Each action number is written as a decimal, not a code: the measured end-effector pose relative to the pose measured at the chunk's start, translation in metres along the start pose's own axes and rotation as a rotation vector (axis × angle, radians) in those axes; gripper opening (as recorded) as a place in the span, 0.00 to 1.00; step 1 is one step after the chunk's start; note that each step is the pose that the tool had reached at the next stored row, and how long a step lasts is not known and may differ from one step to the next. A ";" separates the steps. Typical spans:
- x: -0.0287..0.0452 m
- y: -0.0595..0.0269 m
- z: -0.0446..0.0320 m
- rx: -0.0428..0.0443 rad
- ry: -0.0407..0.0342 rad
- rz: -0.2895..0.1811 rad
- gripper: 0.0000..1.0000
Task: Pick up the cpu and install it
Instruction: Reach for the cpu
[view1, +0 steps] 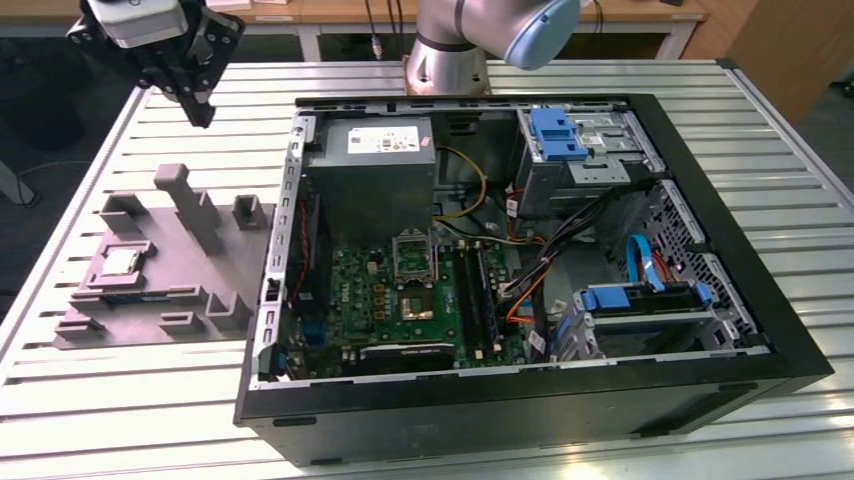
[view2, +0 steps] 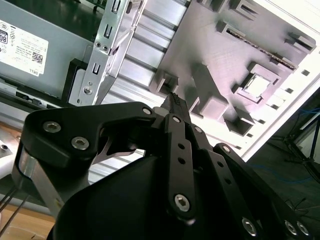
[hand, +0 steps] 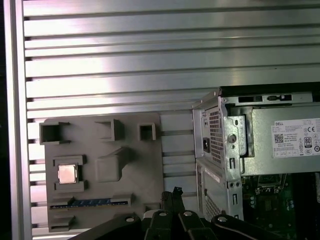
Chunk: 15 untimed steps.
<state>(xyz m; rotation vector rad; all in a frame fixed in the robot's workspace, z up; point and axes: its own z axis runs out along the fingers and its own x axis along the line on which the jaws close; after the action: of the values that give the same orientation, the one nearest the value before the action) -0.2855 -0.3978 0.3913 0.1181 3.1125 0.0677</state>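
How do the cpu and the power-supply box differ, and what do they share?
The cpu is a small flat square; the power-supply box is a far larger block. The cpu lies on the grey tray outside the computer case; the box is mounted inside it. Both have pale metal faces.

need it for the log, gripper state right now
Gripper: jaws closed, holding nothing; the cpu sits in its grey holder, apart from it.
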 end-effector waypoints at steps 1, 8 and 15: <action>0.0005 0.0000 -0.0001 0.0001 0.0001 0.000 0.11; 0.0022 -0.0002 0.0000 0.0000 0.0000 0.000 0.11; 0.0033 -0.0002 -0.0001 0.0001 0.0000 0.000 0.11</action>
<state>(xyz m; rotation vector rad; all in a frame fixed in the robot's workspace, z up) -0.2888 -0.3978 0.3913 0.1181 3.1125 0.0676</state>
